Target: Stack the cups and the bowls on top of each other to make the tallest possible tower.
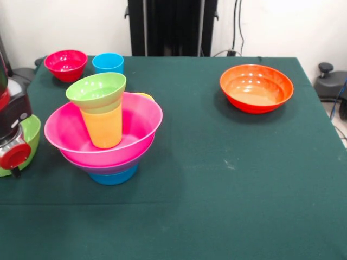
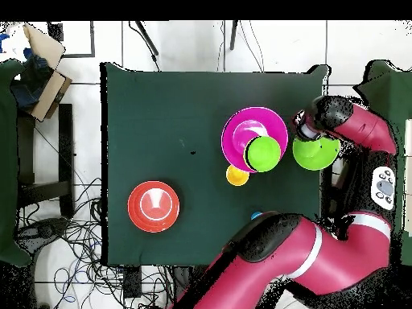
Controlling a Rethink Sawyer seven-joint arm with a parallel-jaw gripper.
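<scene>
Gripper point(image 1: 12, 154): at the left edge of the front view, low over the big lime green bowl point(image 1: 31, 138). Only a black body with a red round part shows; whether the jaws are parted or closed cannot be told.

Big lime green bowl: at the table's left edge in the front view, partly hidden behind the gripper. Overhead it lies just right of the tower, with the arm's end at its upper-left rim.

Tower point(image 1: 105, 135): on the left half of the table, just right of the gripper. From the bottom, 1 mid blue bowl point(image 1: 114, 177), 1 purple bowl point(image 1: 108, 168), 1 big pink bowl point(image 1: 143, 127). Inside the pink bowl stands 1 orange-yellow cup point(image 1: 104, 129), upright, with 1 small green bowl point(image 1: 96, 89) sitting tilted on its mouth.

Pale yellow rim point(image 1: 144, 96): shows just behind the pink bowl's far edge. Overhead it reads as a round yellow piece point(image 2: 237, 175) touching the tower's side.

Small red bowl point(image 1: 65, 64) and sky blue cup point(image 1: 108, 62): side by side at the far left corner, apart from the tower.

Orange bowl point(image 1: 256, 88): alone on the far right, well apart.

Arm point(image 2: 282, 257): seen whole only overhead, red and black, bent in from the bottom and doubling back along the table's right side.

Green tablecloth point(image 1: 227, 184): covers the table.
</scene>
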